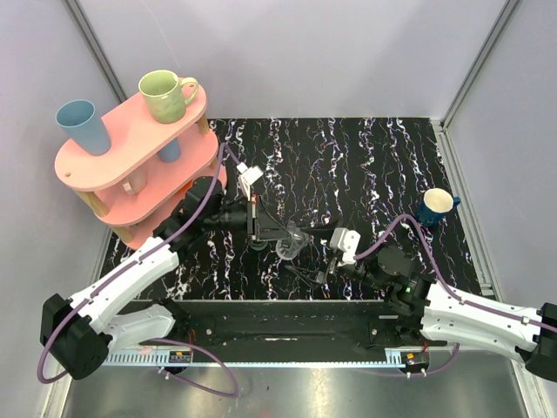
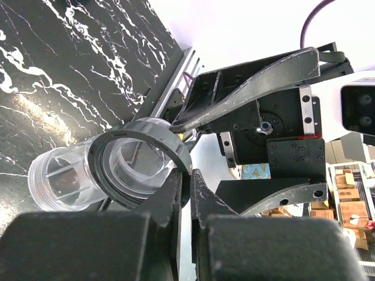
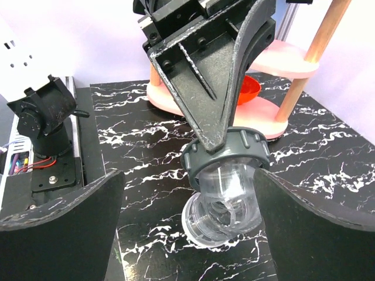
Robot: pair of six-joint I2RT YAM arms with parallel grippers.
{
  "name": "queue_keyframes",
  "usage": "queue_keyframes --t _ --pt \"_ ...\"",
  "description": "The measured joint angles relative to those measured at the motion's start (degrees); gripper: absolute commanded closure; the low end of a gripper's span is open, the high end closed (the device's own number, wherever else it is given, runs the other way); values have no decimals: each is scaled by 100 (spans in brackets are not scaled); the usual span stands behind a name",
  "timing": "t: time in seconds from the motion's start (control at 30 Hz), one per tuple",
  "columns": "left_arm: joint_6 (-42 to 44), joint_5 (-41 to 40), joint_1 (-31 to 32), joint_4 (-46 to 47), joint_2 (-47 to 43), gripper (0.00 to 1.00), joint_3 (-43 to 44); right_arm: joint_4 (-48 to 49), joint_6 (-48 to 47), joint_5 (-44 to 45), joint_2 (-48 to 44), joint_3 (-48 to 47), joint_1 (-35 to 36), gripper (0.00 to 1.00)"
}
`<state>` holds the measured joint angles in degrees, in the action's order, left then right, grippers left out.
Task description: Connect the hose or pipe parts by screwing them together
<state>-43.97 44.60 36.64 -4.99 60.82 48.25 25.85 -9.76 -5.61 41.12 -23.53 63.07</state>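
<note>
One pipe part shows: a clear translucent fitting (image 3: 225, 205) with a dark grey ribbed collar (image 3: 234, 149) round its top. My left gripper (image 2: 188, 181) is shut on the collar's rim (image 2: 146, 155) and holds the part tilted just above the black marbled table (image 1: 348, 165). In the top view the part (image 1: 291, 239) hangs right of the left gripper (image 1: 261, 228). My right gripper (image 3: 187, 175) is wide open, its fingers (image 3: 64, 228) flanking the clear body. The right-hand finger stands close beside it. A second separate part is not visible.
A pink two-tier shelf (image 1: 117, 161) stands at the back left with a blue cup (image 1: 83, 126) and a green mug (image 1: 165, 94) on its top tier and an orange bowl (image 3: 246, 88) on its lower tier. A dark blue mug (image 1: 437, 206) sits at the right. A metal rail (image 1: 278, 326) runs along the near edge.
</note>
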Motion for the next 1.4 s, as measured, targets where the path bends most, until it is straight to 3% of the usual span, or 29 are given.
queue_keyframes --t 0.73,0.97,1.1,1.23,1.27,1.3,1.4 --pt "-417 129 20 577 -356 100 -330 -9 -415 153 439 -245 -2 1" --pt "-455 162 35 625 -555 100 -452 -17 -444 146 702 -442 -2 9" --pt "-472 221 55 658 -614 100 -546 -24 -442 140 791 -444 -2 10" --pt "-522 280 55 688 -612 100 -603 -24 -452 138 874 -446 -2 26" --pt "-525 284 55 693 -612 100 -603 -24 -459 131 890 -446 0 34" --pt "-525 286 55 699 -612 100 -603 -26 -461 103 901 -446 0 48" --pt "-525 350 46 704 -614 100 -610 -52 -487 101 898 -446 -13 63"
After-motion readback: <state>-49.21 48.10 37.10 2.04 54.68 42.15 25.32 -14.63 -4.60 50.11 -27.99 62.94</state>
